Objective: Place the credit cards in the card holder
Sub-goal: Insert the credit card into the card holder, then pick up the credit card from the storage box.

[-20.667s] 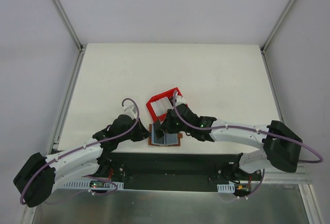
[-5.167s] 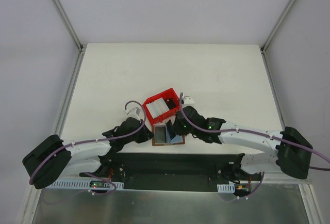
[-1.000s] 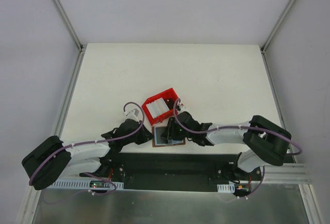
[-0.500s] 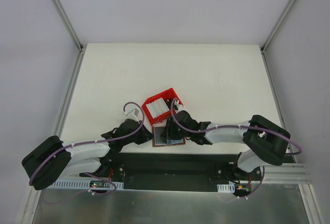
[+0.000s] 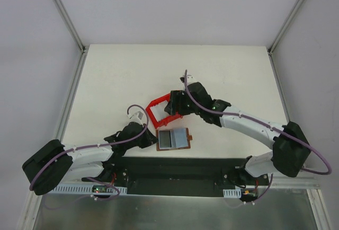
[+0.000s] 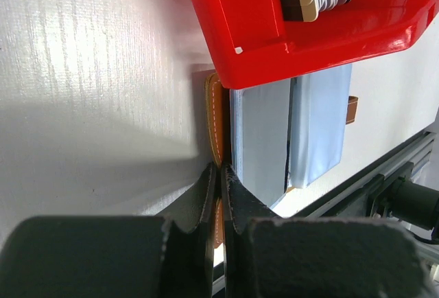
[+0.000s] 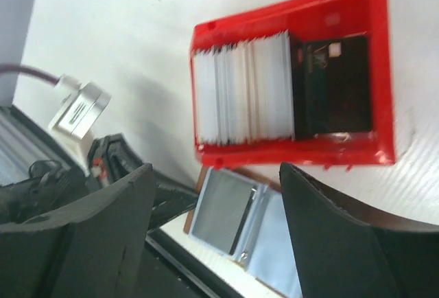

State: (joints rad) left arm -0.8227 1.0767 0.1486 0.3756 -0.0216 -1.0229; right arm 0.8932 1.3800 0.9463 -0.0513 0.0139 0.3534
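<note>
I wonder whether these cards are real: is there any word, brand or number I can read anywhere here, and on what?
No text can be read.
Dark card in the red tray: pale marks, too blurred.
White credit cards: no print shows.
Card holder: none.

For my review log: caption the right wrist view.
Open right gripper over red tray of cards, opened card holder beside it.

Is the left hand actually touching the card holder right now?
Touching. The left wrist view shows the left hand closed on the card holder's brown edge, with no gap between them.
</note>
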